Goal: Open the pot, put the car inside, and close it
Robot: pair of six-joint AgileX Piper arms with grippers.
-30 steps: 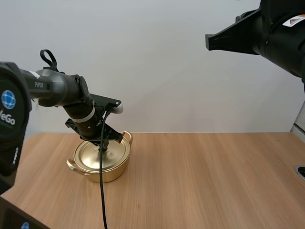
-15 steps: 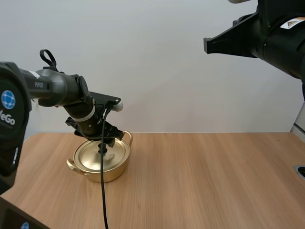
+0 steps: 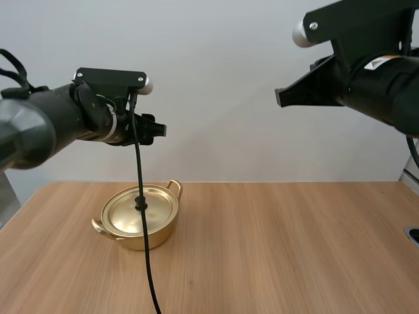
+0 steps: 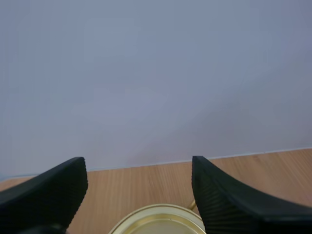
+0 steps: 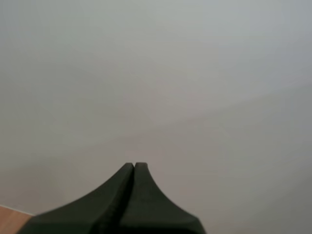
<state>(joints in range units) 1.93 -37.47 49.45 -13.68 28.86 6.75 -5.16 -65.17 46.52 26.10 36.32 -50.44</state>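
A gold pot (image 3: pixel 139 230) with two handles stands on the left part of the wooden table (image 3: pixel 281 248). Its lid (image 3: pixel 134 210) lies closed on it, the dark knob in the middle. My left gripper (image 3: pixel 157 129) hangs well above the pot, apart from it. In the left wrist view the left gripper (image 4: pixel 138 163) is open, ribbed faces wide apart, with the lid's rim (image 4: pixel 158 222) below between them and nothing held. High at the right, my right gripper (image 3: pixel 283 98) points left. The right wrist view has the right gripper (image 5: pixel 134 166) as one shut wedge against a plain wall.
Bare wood stretches from the pot to the table's right edge. A pale wall stands behind the table.
My left gripper opened off the lid's knob and rose from the pot to well above it. The lid stayed on the pot. The right arm dipped slightly.
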